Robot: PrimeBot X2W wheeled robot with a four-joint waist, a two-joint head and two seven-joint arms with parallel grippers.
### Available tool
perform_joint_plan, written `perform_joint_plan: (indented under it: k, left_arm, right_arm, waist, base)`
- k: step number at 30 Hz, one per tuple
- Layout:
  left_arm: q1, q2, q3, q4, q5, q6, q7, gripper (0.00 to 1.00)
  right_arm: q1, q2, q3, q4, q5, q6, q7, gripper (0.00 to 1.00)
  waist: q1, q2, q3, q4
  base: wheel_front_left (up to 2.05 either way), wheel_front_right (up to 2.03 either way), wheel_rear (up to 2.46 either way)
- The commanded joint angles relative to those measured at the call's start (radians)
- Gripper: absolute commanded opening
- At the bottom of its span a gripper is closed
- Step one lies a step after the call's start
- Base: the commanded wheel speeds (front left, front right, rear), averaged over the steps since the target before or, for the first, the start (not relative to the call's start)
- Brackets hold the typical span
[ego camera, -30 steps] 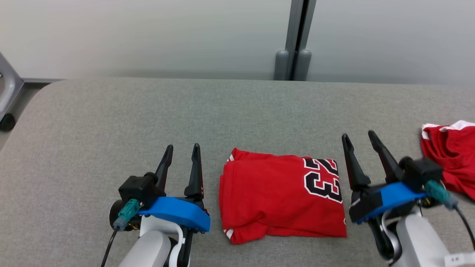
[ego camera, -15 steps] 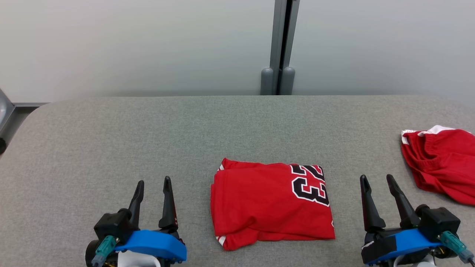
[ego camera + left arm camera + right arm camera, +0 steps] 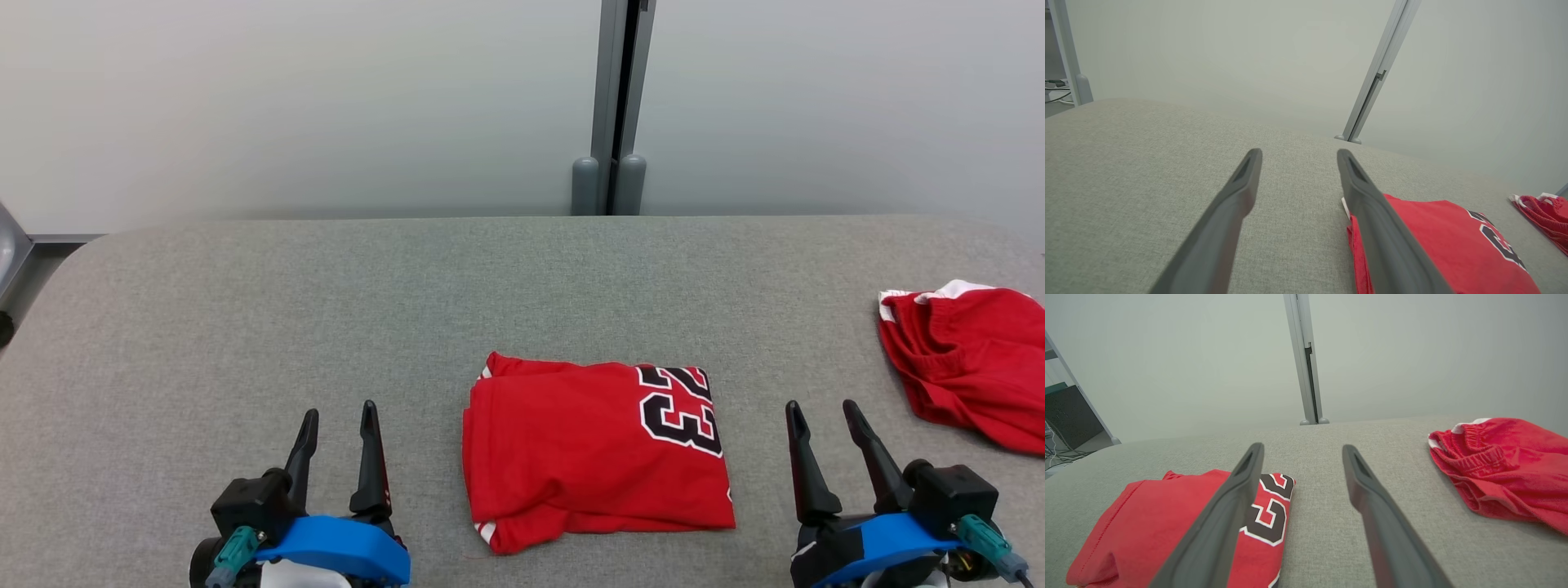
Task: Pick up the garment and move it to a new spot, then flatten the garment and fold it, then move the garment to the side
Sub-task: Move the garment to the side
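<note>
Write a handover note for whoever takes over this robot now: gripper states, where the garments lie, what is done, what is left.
Left gripper: open, empty, left of the folded jersey, apart from it.
Right gripper: open, empty, right of it, also apart.
Jersey: folded rectangle, number 23 up, flat on the grey table, between the grippers. A crumpled red garment lies at the table's right end.
Done: jersey looks flattened and folded.
Left: probably moving it to the side.

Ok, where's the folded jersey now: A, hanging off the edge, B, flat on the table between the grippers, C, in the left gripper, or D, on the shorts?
B: the jersey lies flat on the table, with the left gripper and right gripper open on either side, apart from it.
</note>
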Motion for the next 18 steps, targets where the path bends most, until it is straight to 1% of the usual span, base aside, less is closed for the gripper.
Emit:
perform_joint_plan:
  k: [1,7,11,14,18]
  left_arm:
    - [0.001,-0.005,0.009,0.004,0.009,-0.004,-0.004,1.0]
    - [0.003,-0.008,0.017,0.015,0.015,-0.012,-0.004,1.0]
    - [0.001,-0.008,0.017,0.022,0.021,-0.016,-0.004,1.0]
    - [-0.006,-0.001,0.009,0.033,0.031,-0.022,-0.004,1.0]
    - [-0.018,0.016,-0.007,0.054,0.05,-0.026,0.002,1.0]
  right_arm:
    - [0.016,-0.001,-0.004,0.008,0.002,0.001,-0.004,1.0]
    - [0.015,-0.001,-0.002,0.026,-0.001,0.001,-0.004,1.0]
    - [0.002,-0.001,0.003,0.04,-0.002,0.001,0.029,1.0]
    - [-0.026,-0.001,0.0,0.035,0.018,0.001,0.096,1.0]
    - [-0.07,-0.001,-0.017,0.026,-0.016,0.001,0.228,1.0]
  waist:
    - [0.0,0.0,-0.002,0.002]
    - [0.0,0.0,-0.005,0.008]
    - [0.0,0.0,-0.004,0.014]
    - [0.0,0.0,0.0,0.025]
    - [0.0,0.0,0.006,0.049]
  base:
    - [0.0,0.0,0.0]
    - [0.0,0.0,0.0]
    - [0.0,0.0,0.0]
    - [0.0,0.0,0.0]
    - [0.0,0.0,0.0]
